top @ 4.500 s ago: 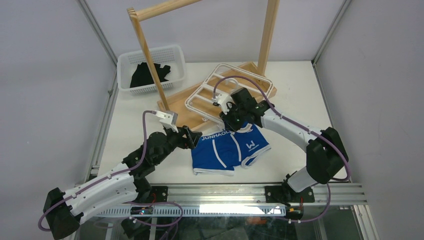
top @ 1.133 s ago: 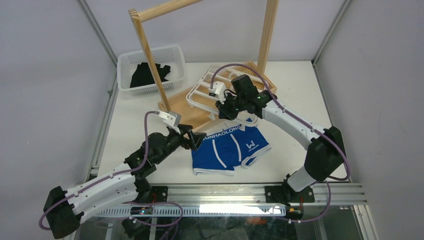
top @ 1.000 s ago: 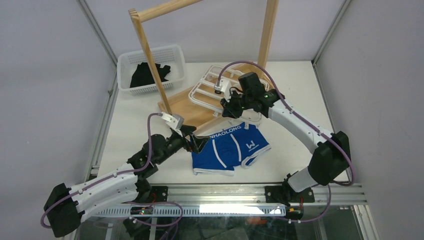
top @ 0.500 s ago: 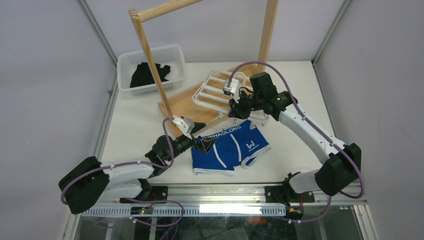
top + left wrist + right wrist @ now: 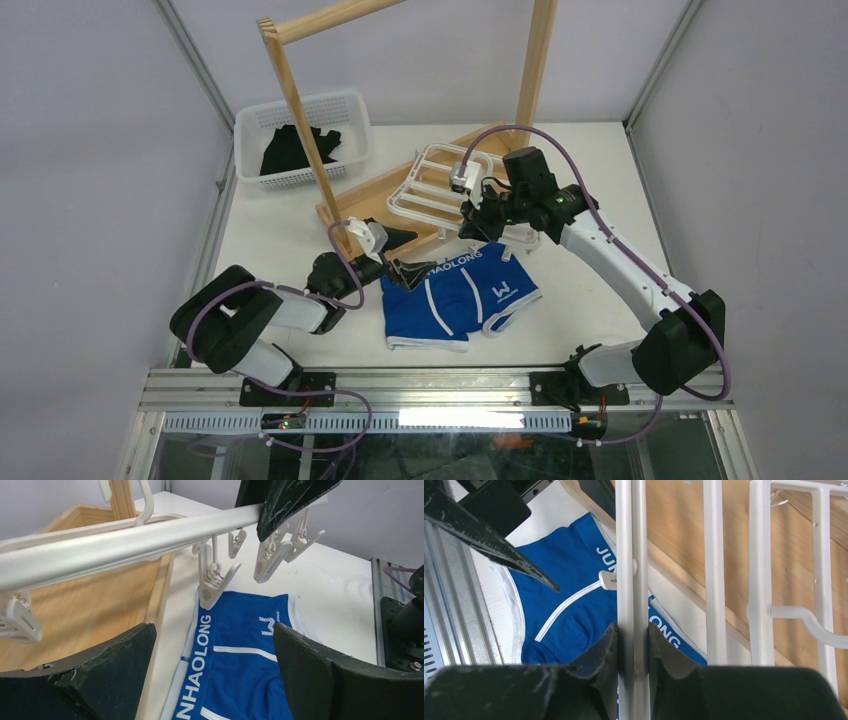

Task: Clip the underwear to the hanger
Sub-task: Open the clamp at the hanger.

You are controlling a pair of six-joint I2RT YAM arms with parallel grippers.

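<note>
Right hand (image 5: pixel 633 645) clamped on white plastic hanger frame (image 5: pixel 125 539); left hand (image 5: pixel 210 675) spread wide, empty; bright blue briefs (image 5: pixel 460 300) lie unclipped.

The white table (image 5: pixel 262 232) carries blue underwear (image 5: pixel 458 300), a white basket (image 5: pixel 300 178) and a wooden rack (image 5: pixel 368 197).

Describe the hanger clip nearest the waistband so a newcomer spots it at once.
Find the white hanger, its rail crossing the left wrist view above the blue underwear. Of its dangling clips, this clip hangs alone mid-frame, tip over the waistband lettering; the nearest others bunch further right.
</note>
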